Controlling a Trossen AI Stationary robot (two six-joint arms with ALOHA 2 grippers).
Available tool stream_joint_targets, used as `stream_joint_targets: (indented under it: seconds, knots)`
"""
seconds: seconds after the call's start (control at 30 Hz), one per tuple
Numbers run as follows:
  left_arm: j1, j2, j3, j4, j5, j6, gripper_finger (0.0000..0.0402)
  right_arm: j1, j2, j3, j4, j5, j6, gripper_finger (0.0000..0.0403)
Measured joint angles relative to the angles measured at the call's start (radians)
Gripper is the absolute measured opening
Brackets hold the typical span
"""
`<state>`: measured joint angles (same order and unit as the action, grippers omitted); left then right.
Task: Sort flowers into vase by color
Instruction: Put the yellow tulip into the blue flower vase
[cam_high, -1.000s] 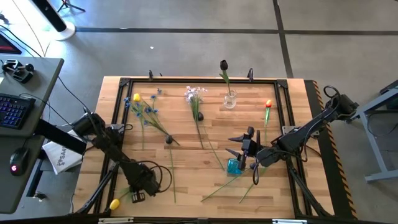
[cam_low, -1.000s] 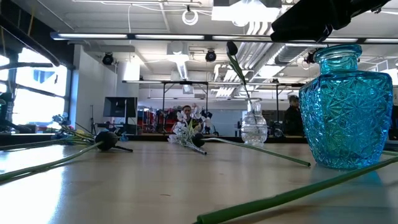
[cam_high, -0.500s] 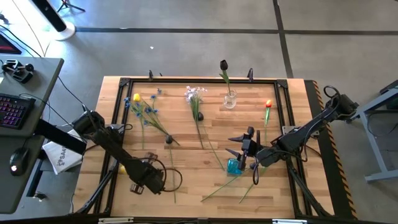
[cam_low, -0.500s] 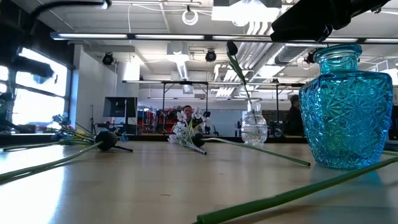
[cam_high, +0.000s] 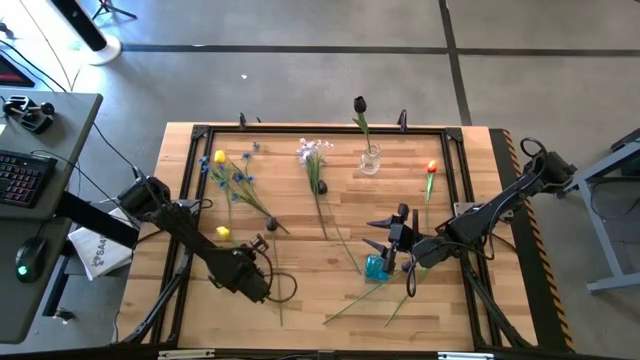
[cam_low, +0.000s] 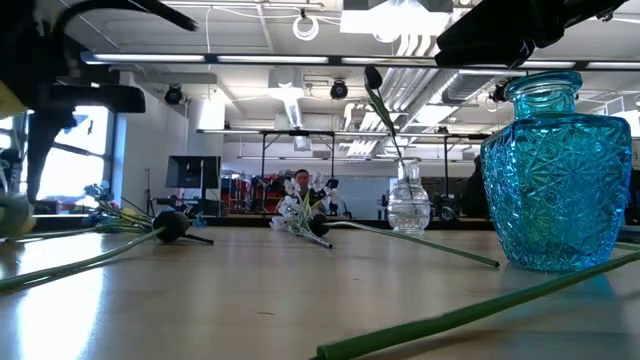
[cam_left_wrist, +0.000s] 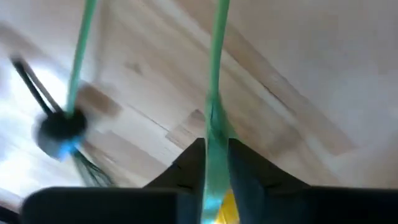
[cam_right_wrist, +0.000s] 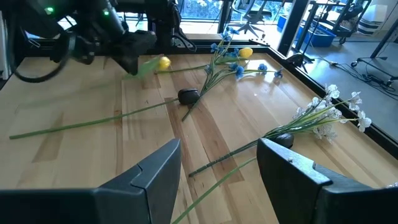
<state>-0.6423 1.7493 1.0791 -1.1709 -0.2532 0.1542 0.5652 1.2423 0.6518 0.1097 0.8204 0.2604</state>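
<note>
My left gripper (cam_high: 252, 250) hovers over the table's near-left part, shut on a yellow-headed flower (cam_high: 222, 232); the right wrist view shows that gripper (cam_right_wrist: 134, 53) beside the yellow head (cam_right_wrist: 164, 62). My right gripper (cam_high: 385, 232) is open above the blue glass vase (cam_high: 376, 267), its fingers about half spread. A clear glass vase (cam_high: 370, 160) near the far edge holds a near-black flower (cam_high: 359, 103) upright. Blue flowers with a yellow one (cam_high: 232, 175), lilac-white flowers (cam_high: 313, 150), an orange-red flower (cam_high: 431, 168) and two near-black heads (cam_high: 271, 225) lie flat on the table. My left gripper pinches the flower's green stem (cam_left_wrist: 214, 149) between its two fingers, close to the yellow head (cam_left_wrist: 227, 208). The stem runs on past the fingertips. The head is lifted above the tabletop beside the gripper. The stem's far end is not clear.
Long green stems (cam_high: 350, 305) lie loose on the wood around the blue vase (cam_low: 560, 170) and across the middle (cam_high: 335, 230). A black frame (cam_high: 300, 130) runs round the table. A desk with a keyboard (cam_high: 25, 175) stands to the left.
My left gripper has carried the yellow flower from the near-left corner toward the far edge and somewhat to the right, raising it clear of the table. The yellow head has travelled with it. My right arm has kept still.
</note>
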Motion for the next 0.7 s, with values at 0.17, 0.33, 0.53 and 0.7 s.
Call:
stream_joint_targets:
  seconds: [0.17,0.33,0.53,0.7]
  knots:
    - [0.042,0.0,0.011,-0.016,0.19,-0.287,0.0112,0.0,0.0,0.0,0.0,0.0,0.0,0.0208]
    - [0.049,0.0,0.004,-0.033,0.233,-0.739,0.0137,0.0,0.0,0.0,0.0,0.0,0.0,0.0208]
    - [0.044,0.0,-0.038,-0.048,0.134,-1.343,0.0137,0.0,0.0,0.0,0.0,0.0,0.0,0.0208]
    - [0.025,-0.001,-0.057,-0.045,0.085,-1.555,0.0143,0.0,0.0,0.0,0.0,0.0,0.0,0.0208]
